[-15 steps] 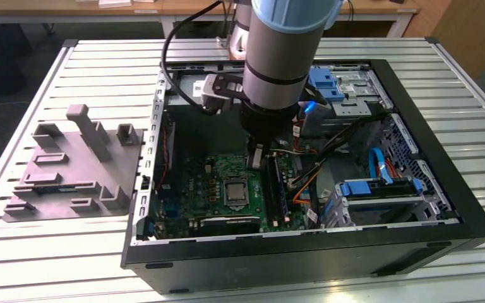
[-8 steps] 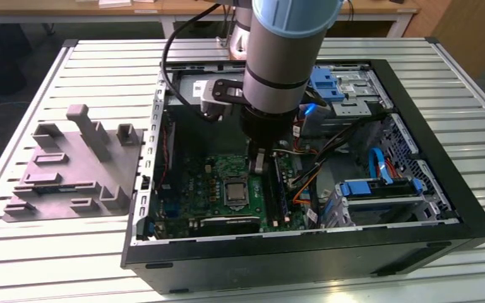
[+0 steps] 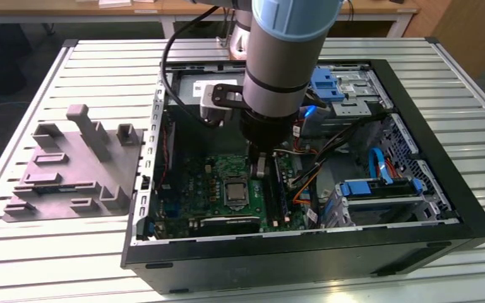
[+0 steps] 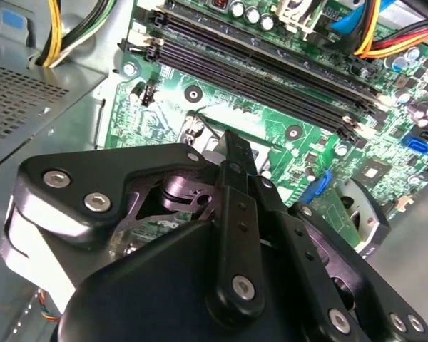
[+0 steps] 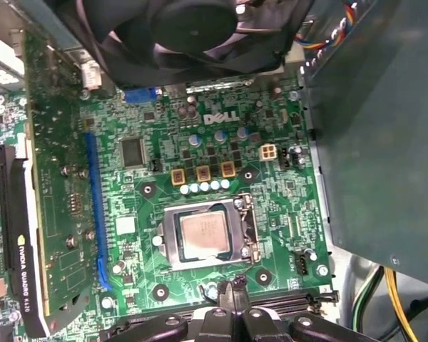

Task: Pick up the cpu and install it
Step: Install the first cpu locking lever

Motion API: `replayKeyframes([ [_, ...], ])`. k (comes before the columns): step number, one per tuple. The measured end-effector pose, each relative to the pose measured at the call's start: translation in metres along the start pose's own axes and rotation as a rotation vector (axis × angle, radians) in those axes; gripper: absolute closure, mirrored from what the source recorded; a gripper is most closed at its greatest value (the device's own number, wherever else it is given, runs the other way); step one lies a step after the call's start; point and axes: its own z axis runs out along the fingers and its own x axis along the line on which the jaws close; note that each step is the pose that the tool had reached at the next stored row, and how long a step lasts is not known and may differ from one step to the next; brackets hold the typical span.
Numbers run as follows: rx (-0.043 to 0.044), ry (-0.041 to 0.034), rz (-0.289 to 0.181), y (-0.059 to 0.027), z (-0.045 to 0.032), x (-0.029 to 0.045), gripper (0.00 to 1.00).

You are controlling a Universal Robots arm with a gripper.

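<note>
The cpu (image 5: 205,237), a small silvery square chip, lies flat inside the black-framed socket (image 5: 172,239) on the green motherboard (image 5: 271,192). In the exterior view the cpu (image 3: 235,191) sits in the middle of the board inside the open computer case (image 3: 310,252). My gripper (image 3: 260,169) hangs over the board, just to the exterior view's right of the socket and a little behind it. Its black fingertips (image 5: 221,291) stand close together beside the socket's edge with nothing between them. In the second wrist view the gripper (image 4: 232,146) covers most of the socket.
A black fan (image 5: 192,28) sits beside the socket. A dark graphics card (image 5: 18,235) and memory slots (image 4: 271,78) flank it. Cables (image 3: 327,158) and blue-tabbed drive bays (image 3: 377,189) fill the case's right side. A grey fixture (image 3: 74,164) stands on the slatted table.
</note>
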Motion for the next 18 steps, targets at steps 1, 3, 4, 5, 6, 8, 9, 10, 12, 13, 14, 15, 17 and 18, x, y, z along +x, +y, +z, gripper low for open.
replayKeyframes([
  [1, -0.0001, 0.0006, -0.007, 0.0000, 0.0001, 0.0002, 0.89],
  [3, -0.0002, 0.0022, -0.020, 0.0000, 0.0003, 0.0005, 0.89],
  [4, -0.0002, 0.0030, -0.025, 0.0000, 0.0006, 0.0008, 0.89],
  [5, -0.0002, 0.0035, -0.028, 0.0000, 0.0007, 0.0016, 0.89],
  [6, -0.0002, 0.0035, -0.029, 0.0000, 0.0009, 0.0019, 0.89],
  [8, -0.0002, 0.0035, -0.029, -0.0001, 0.0009, 0.0019, 0.89],
  [9, -0.0002, 0.0037, -0.029, -0.0001, 0.0009, 0.0019, 0.89],
  [10, -0.0001, 0.0039, -0.029, -0.0001, 0.0009, 0.0019, 0.89],
  [12, -0.0001, 0.0040, -0.029, -0.0001, 0.0009, 0.0019, 0.89],
  [13, -0.0001, 0.0040, -0.029, -0.0001, 0.0009, 0.0019, 0.89],
  [14, -0.0001, 0.0040, -0.029, -0.0001, 0.0010, 0.0019, 0.89],
  [15, -0.0001, 0.0040, -0.029, -0.0001, 0.0010, 0.0019, 0.89],
  [17, -0.0001, 0.0040, -0.029, -0.0001, 0.0010, 0.0019, 0.89],
  [18, -0.0001, 0.0041, -0.029, -0.0001, 0.0010, 0.0019, 0.89],
])
